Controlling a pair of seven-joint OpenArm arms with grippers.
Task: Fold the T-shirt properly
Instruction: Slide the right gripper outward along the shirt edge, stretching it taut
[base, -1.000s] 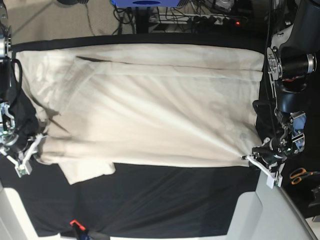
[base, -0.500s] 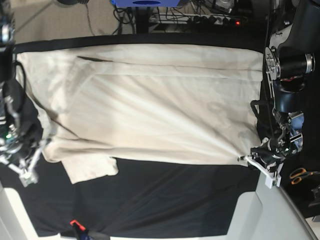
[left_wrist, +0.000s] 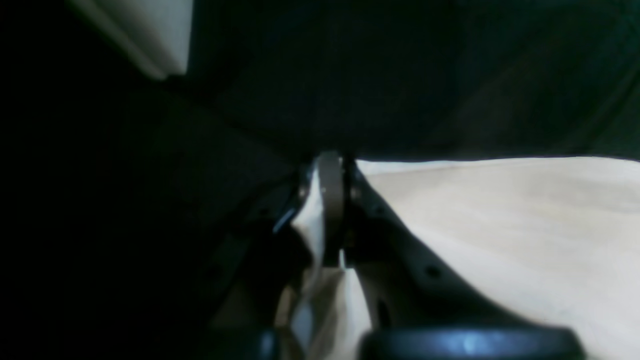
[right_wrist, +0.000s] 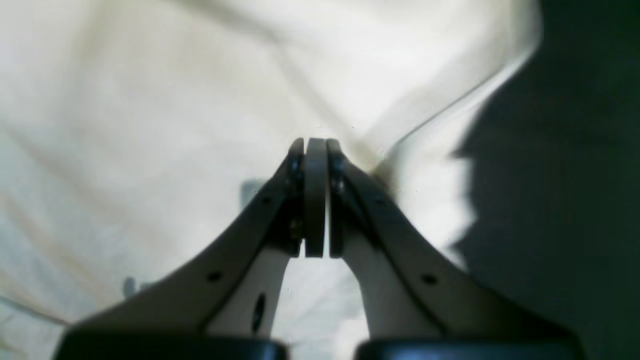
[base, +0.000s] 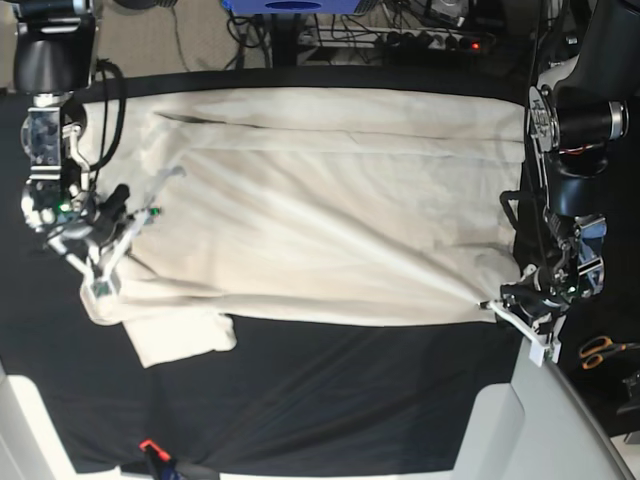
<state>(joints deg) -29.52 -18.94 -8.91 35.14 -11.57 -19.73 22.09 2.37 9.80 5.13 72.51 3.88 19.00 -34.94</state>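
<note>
The cream T-shirt (base: 320, 200) lies spread wide across the black table cloth (base: 330, 400). My left gripper (base: 492, 312) at the right edge is shut on the shirt's lower right corner. In the left wrist view the gripper (left_wrist: 331, 157) pinches bunched cream fabric, and the shirt (left_wrist: 500, 225) stretches away to the right. My right gripper (base: 148, 214) is over the shirt's left part, jaws shut. In the right wrist view the gripper (right_wrist: 316, 142) has its jaws pressed together against a raised ridge of the shirt (right_wrist: 150, 125). A sleeve (base: 180, 335) sticks out at the lower left.
Orange-handled scissors (base: 598, 350) lie at the right edge beyond the left arm. Light grey panels (base: 510, 420) sit at the front corners. A small red item (base: 150, 445) is at the front left. Cables and a blue base (base: 290, 8) lie behind the table.
My right gripper has moved up and right, from the table's left edge to over the shirt, and the shirt's left edge has stayed almost in place. The left gripper has stayed on its corner.
</note>
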